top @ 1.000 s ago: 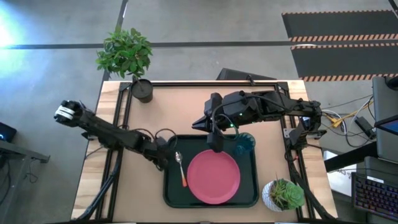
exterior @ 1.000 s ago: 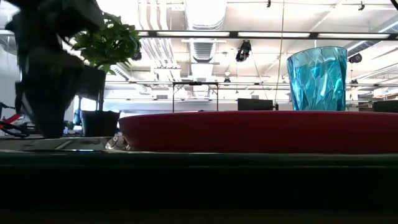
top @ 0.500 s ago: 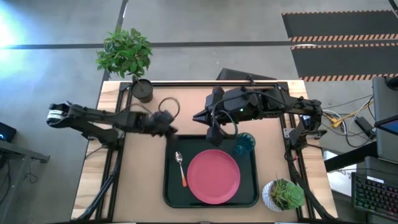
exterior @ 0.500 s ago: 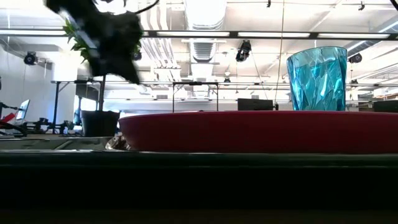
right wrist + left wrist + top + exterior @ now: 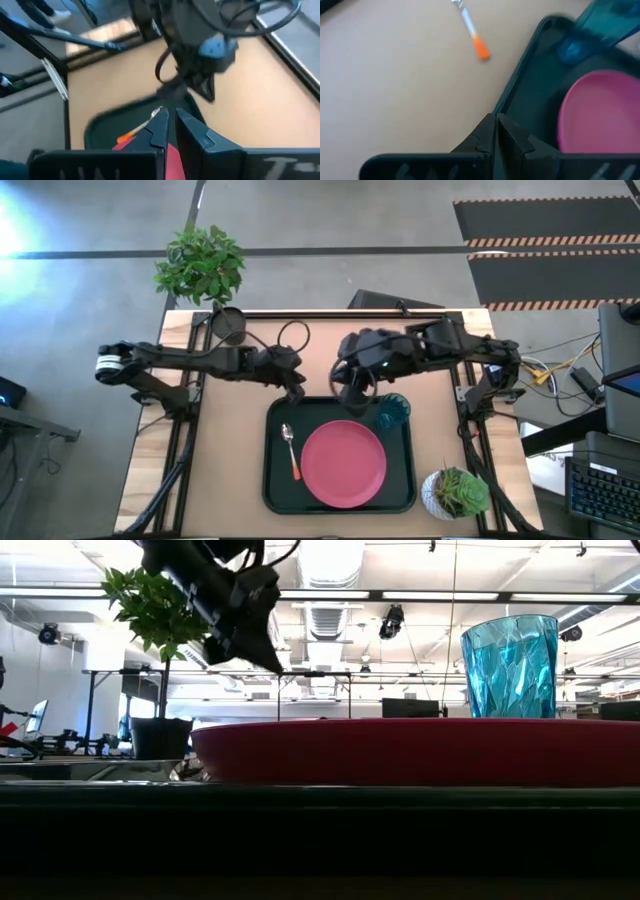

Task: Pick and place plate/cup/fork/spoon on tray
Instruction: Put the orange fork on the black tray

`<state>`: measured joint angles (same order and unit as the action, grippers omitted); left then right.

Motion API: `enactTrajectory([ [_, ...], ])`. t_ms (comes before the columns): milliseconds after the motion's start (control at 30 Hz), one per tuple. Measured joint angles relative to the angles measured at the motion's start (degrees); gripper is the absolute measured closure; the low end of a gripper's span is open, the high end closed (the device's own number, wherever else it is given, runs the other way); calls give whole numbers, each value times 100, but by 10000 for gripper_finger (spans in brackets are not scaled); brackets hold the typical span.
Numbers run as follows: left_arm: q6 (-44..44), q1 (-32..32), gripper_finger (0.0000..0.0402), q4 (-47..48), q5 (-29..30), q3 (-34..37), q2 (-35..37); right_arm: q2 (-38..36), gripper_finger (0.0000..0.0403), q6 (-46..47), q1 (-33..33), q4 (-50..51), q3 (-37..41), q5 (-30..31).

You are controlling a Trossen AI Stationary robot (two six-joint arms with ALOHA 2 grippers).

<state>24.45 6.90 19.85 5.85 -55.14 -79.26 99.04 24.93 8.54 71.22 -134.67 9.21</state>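
Observation:
The dark tray lies at the table's middle. On it rest the pink plate, the teal cup upright at its far right corner, and the orange-handled spoon left of the plate. The fork lies flat on the table beyond the tray's far edge; the right arm hides it in the high view. My left gripper hovers shut above the tray's far left corner. My right gripper hangs shut high above the tray's far edge, with nothing in it.
A dark pot stands at the table's far left corner, with a leafy plant in it. A small plant in a white pot stands near the right front corner. Bare tabletop lies left of the tray.
My left gripper, shut throughout, has risen from the tray's left edge beside the spoon. It has swung toward the far edge and then right, turning as it went, to above the tray's far left corner. The spoon, plate and cup have stayed put.

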Motion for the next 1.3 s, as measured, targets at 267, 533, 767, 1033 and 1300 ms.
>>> enactTrajectory([
  [267,59,2,402,1478,48,116,233,447,381,74,120,72,17,-667],
  [533,-56,3,402,1718,275,121,259,781,381,121,159,363,28,-729],
  [767,-534,202,402,30,62,-108,-236,476,381,144,159,265,27,-11],
  [1033,-1160,286,401,-180,-65,-1490,-1661,73,381,61,159,4,15,-4],
  [1300,-1635,291,365,347,-715,-3310,-3201,-262,381,-497,160,3,17,-267],
])
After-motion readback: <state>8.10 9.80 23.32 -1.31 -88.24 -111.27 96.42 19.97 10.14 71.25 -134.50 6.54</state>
